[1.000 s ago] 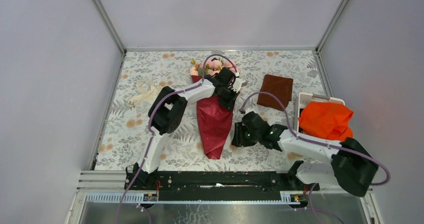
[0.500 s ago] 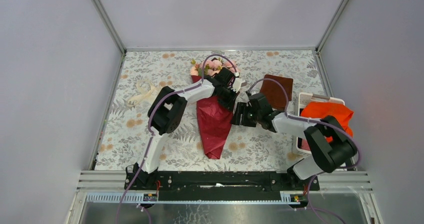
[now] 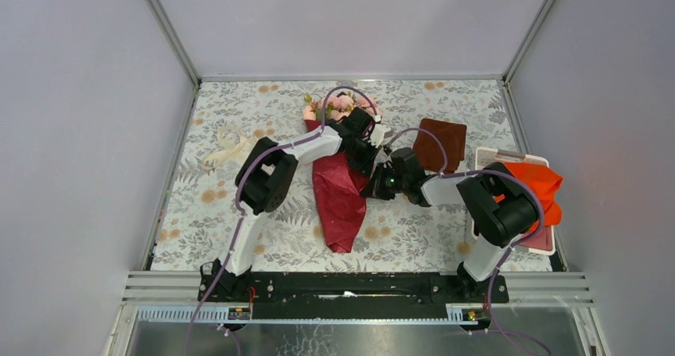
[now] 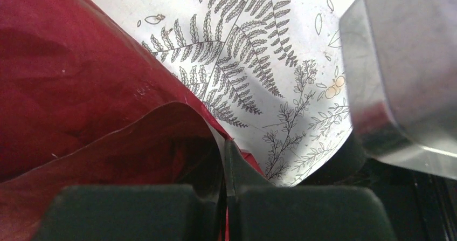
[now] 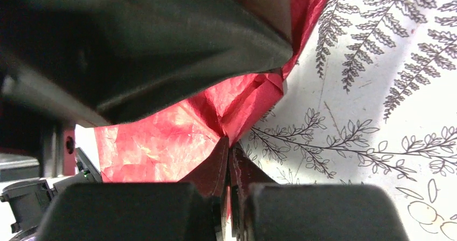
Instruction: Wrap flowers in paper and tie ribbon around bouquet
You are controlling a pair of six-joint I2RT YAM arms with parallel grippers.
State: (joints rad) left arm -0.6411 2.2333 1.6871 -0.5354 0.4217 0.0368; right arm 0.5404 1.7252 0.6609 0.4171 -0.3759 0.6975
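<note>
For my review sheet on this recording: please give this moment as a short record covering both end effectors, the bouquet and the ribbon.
left end effector: shut, pinching the paper
right end effector: shut, pinching a paper fold
bouquet: lying on the table, tail towards the arms
flowers: showing at the cone's far end
ribbon: on the table, left of the bouquet, apart from it, not yet tied on
other items: brown folded square and orange cloth to the right
</note>
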